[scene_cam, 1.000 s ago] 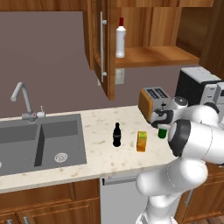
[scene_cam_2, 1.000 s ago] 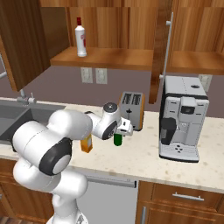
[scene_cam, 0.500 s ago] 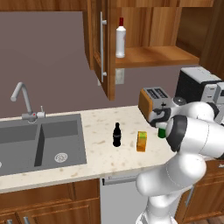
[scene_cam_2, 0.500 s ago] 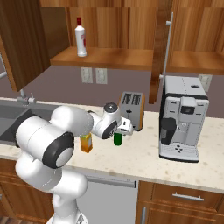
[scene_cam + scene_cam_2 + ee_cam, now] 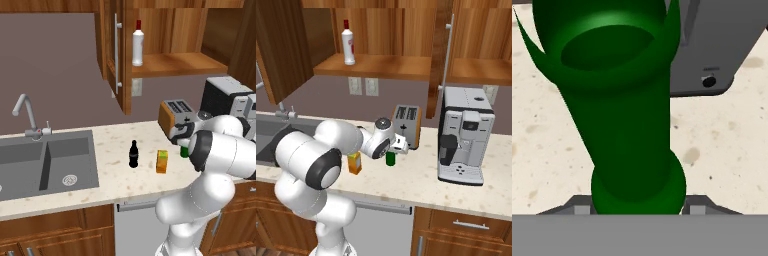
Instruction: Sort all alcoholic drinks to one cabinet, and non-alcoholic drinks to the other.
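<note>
My gripper (image 5: 391, 153) is shut on the slim dark-green glass bottle (image 5: 390, 159), low over the counter just in front of the toaster. In the hand view the green bottle (image 5: 622, 125) runs up from between my fingertips (image 5: 582, 208). The white bottle with a red cap (image 5: 138, 47) stands on the open cabinet's shelf, also seen as the white bottle (image 5: 348, 46). The small black cola bottle (image 5: 133, 154) and the orange juice carton (image 5: 161, 161) stand side by side on the counter, left of my gripper (image 5: 183, 146). The carton (image 5: 354, 162) shows beside my arm.
A toaster (image 5: 407, 119) stands right behind the gripper, and a coffee machine (image 5: 463, 135) to its right. An open cabinet door (image 5: 117, 50) hangs above the counter. The sink (image 5: 45, 162) with its tap lies at the left. A second open shelf (image 5: 481, 70) is above the coffee machine.
The arm's elbow has shifted a little. The green bottle and the gripper stay in about the same spot by the toaster.
</note>
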